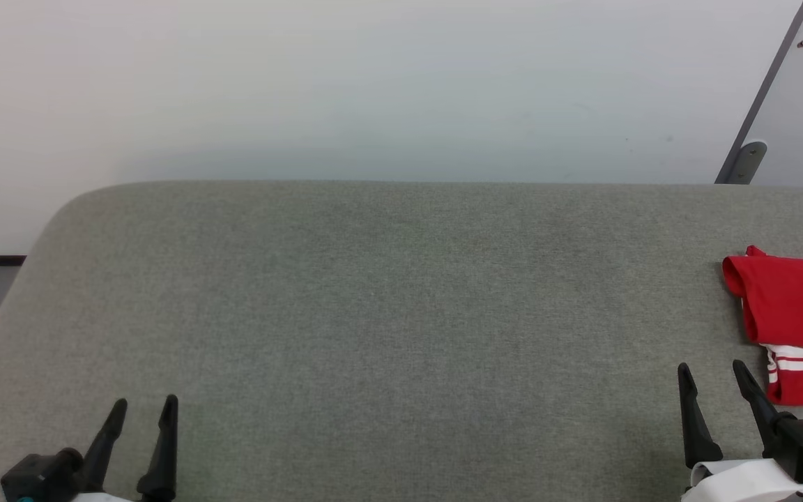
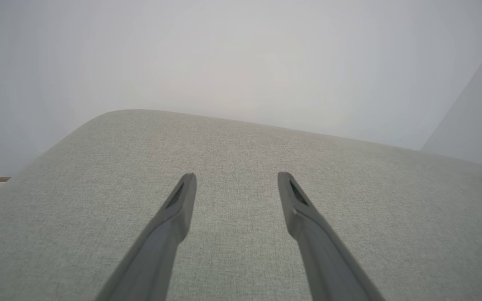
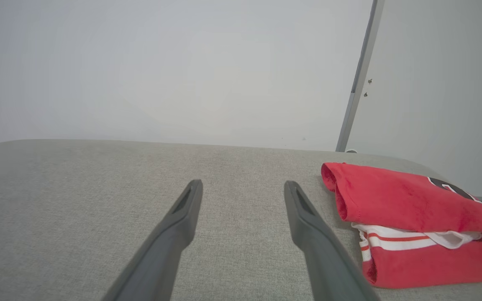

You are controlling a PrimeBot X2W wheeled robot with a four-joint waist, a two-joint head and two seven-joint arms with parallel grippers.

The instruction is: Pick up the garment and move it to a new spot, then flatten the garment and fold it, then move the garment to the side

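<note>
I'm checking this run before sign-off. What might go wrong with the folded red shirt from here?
1. The right end effector, open, sits close beside the shirt; a sideways move might snag the striped sleeve and undo the fold.
2. The shirt runs past the head view's right edge, so its margin on the grey cushion can't be judged; it may slip off.

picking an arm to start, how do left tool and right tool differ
The right tool, two long dark fingers, stands close beside the folded red jersey garment with white striped trim; the matching left tool is far across the grey fabric surface from it. The right tool's wrist view has the garment large beside it; the left tool's has a red sliver at its edge. Both are open and empty.
</note>
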